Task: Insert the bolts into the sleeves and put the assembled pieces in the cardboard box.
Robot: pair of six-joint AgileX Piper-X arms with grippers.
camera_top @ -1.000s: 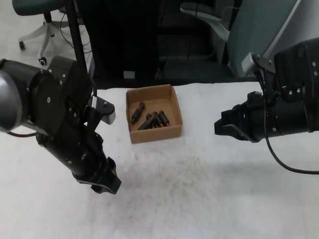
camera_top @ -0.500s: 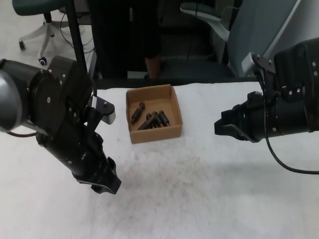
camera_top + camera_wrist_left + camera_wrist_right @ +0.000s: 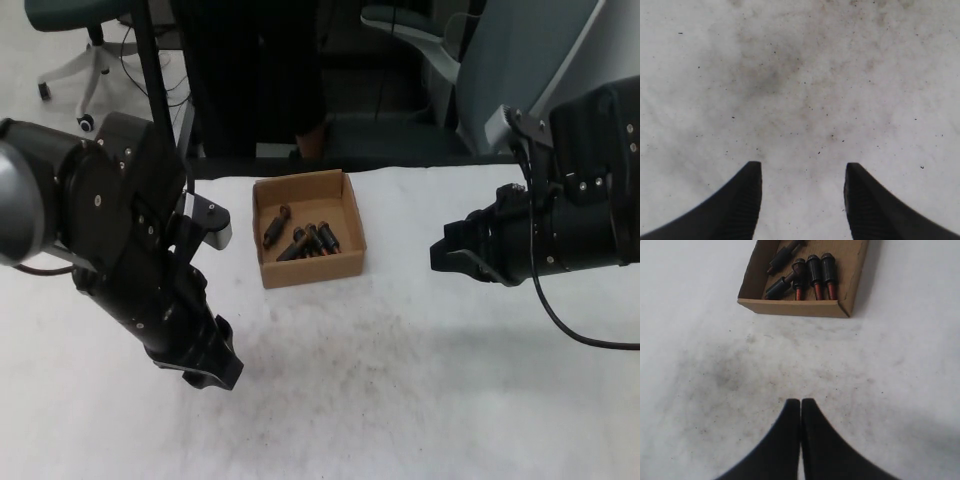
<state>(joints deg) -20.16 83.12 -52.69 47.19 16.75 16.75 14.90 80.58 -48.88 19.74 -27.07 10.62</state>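
High view: the cardboard box (image 3: 312, 270) sits at 12 o'clock on the counter (image 3: 400, 390). The assembled pieces (image 3: 305, 240) lie flat inside it, three along 11-to-5 with red ends toward the near wall, the others slanting 1-to-7. The left tool (image 3: 205, 370), at the box's 8 o'clock, is spread. The right tool (image 3: 450, 255), at 3 o'clock, is pressed together and empty. Boxing looks done, so the next move probably calls only for backing the arms away.

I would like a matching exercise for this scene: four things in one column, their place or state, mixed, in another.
1 left gripper
2 right gripper
3 brown cardboard box
4 dark bolt-and-sleeve pieces

A shut tight
B lying inside the box
C open, holding nothing
D standing open on the white cover

Pairs: 1-C, 2-A, 3-D, 4-B
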